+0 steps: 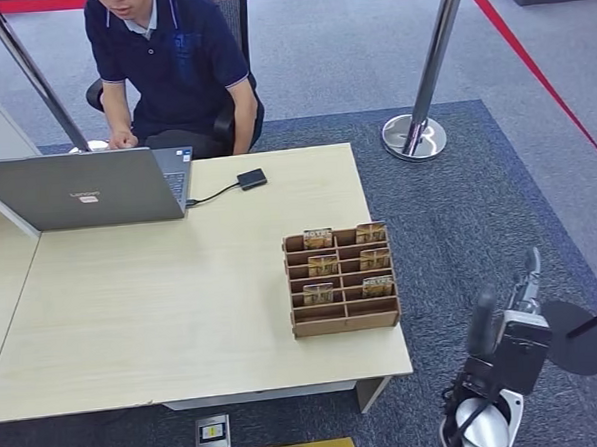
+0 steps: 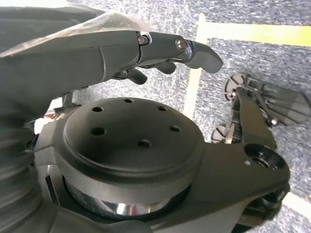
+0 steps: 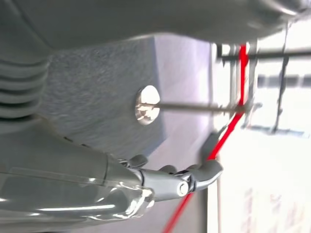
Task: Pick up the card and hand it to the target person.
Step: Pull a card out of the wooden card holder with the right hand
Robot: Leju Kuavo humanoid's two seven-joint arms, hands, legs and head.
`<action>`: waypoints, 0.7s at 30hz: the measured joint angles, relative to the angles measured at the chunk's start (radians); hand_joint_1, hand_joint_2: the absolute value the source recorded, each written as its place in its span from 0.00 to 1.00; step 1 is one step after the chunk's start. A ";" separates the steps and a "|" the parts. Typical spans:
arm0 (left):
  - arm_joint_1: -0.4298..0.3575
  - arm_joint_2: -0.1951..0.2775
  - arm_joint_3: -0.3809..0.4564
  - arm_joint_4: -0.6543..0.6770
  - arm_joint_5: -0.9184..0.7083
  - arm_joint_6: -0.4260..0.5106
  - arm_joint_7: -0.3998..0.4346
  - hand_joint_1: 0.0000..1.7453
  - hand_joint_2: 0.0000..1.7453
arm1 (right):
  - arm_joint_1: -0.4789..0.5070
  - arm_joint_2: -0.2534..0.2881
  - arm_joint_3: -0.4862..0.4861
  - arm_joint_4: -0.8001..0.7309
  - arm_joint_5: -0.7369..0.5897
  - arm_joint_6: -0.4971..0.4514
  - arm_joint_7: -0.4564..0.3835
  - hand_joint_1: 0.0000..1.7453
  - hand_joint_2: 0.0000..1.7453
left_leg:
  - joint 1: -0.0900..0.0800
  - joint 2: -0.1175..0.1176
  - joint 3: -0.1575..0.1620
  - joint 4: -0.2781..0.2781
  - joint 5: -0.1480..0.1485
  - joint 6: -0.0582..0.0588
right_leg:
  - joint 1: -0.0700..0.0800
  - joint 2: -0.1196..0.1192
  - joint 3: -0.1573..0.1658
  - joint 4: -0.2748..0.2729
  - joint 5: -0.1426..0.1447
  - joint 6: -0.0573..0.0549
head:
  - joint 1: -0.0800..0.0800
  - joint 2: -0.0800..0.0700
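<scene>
Wooden rack [image 1: 345, 323] holds cards [image 1: 318, 238]; right hand [image 1: 520, 302] well apart, empty.

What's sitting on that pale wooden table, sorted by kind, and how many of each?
Grey open laptop: 1
Small black flat box on a cable: 1
Brown slotted cardboard rack: 1
Cards standing in the rack: 6
Total: 9 things on the table. Both robot hands hang off the table, holding nothing.
</scene>
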 joint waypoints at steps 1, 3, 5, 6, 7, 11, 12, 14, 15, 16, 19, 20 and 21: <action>0.000 0.000 0.002 0.000 -0.001 -0.001 -0.005 0.00 1.00 | 0.005 -0.007 0.024 -0.033 0.066 0.017 0.041 0.00 1.00 | 0.000 0.000 0.000 0.000 0.000 0.000 | 0.000 0.000 0.000 0.000 0.000 0.000 | 0.000 0.000; 0.001 0.000 0.006 0.000 -0.004 -0.001 -0.011 0.00 1.00 | 0.013 -0.032 0.072 -0.089 0.233 0.058 0.137 0.00 1.00 | 0.000 0.000 0.000 0.000 0.000 0.000 | 0.000 0.000 0.000 0.000 0.000 0.000 | 0.000 0.000; 0.001 0.001 0.007 0.000 -0.012 -0.003 -0.015 0.00 1.00 | 0.018 -0.071 0.123 -0.131 0.464 0.104 0.254 0.00 1.00 | 0.000 0.000 0.000 0.000 0.000 0.000 | 0.000 0.000 0.000 0.000 0.000 0.000 | 0.000 0.000; 0.001 0.002 0.007 0.000 -0.018 -0.006 -0.015 0.00 1.00 | 0.021 -0.093 0.150 -0.148 0.594 0.122 0.312 0.00 1.00 | 0.000 0.000 0.000 0.000 0.000 0.000 | 0.000 0.000 0.000 0.000 0.000 0.000 | 0.000 0.000; 0.001 0.004 0.007 0.000 -0.024 -0.009 -0.016 0.00 1.00 | 0.023 -0.115 0.177 -0.160 0.718 0.133 0.364 0.00 1.00 | 0.000 0.000 0.000 0.000 0.000 0.000 | 0.000 0.000 0.001 0.000 0.000 0.000 | 0.000 0.000; 0.000 0.012 0.007 0.000 -0.052 -0.024 -0.022 0.00 1.00 | 0.007 -0.204 0.282 -0.176 1.071 0.157 0.523 0.00 1.00 | 0.000 0.000 0.000 0.000 0.000 0.000 | 0.000 0.000 0.001 0.000 0.000 0.000 | 0.000 0.000; 0.000 0.014 0.007 0.000 -0.058 -0.025 -0.023 0.00 1.00 | -0.007 -0.223 0.308 -0.173 1.116 0.162 0.550 0.00 1.00 | 0.000 0.000 0.000 0.000 0.000 0.000 | 0.000 0.000 0.001 0.000 0.000 0.000 | 0.000 0.000; -0.002 0.018 0.007 0.000 -0.066 -0.027 -0.027 0.00 1.00 | -0.045 -0.253 0.355 -0.158 1.165 0.168 0.594 0.00 1.00 | 0.000 0.000 0.000 0.000 0.000 0.000 | 0.000 0.000 0.001 0.000 0.000 0.000 | 0.000 0.000; -0.003 0.019 0.007 0.000 -0.068 -0.028 -0.029 0.00 1.00 | -0.066 -0.264 0.375 -0.146 1.170 0.167 0.608 0.00 1.00 | 0.000 0.000 0.000 0.000 0.000 0.000 | 0.000 0.000 0.001 0.000 0.000 0.000 | 0.000 0.000; -0.003 0.020 0.007 0.000 -0.068 -0.029 -0.030 0.00 1.00 | -0.086 -0.271 0.391 -0.131 1.160 0.160 0.615 0.00 1.00 | 0.000 0.000 0.000 0.000 0.001 0.000 | 0.000 0.000 0.001 0.000 0.000 0.000 | 0.000 0.000; -0.005 0.022 0.007 0.000 -0.069 -0.028 -0.031 0.00 1.00 | -0.130 -0.279 0.419 -0.080 1.083 0.125 0.609 0.00 1.00 | 0.000 0.000 0.000 0.000 0.001 -0.001 | 0.000 0.000 0.001 0.000 0.001 -0.001 | 0.000 0.000; -0.005 0.022 0.007 0.000 -0.070 -0.027 -0.031 0.00 1.00 | -0.139 -0.277 0.424 -0.063 1.052 0.114 0.602 0.00 1.00 | 0.000 0.000 0.000 0.000 0.001 -0.001 | 0.000 0.000 0.001 0.000 0.001 -0.001 | 0.000 0.000; -0.005 0.022 0.007 0.000 -0.073 -0.025 -0.031 0.00 1.00 | -0.147 -0.274 0.427 -0.046 1.020 0.105 0.593 0.00 1.00 | 0.000 0.000 0.000 0.000 0.001 -0.001 | 0.000 0.000 0.001 0.001 0.001 -0.001 | 0.000 0.000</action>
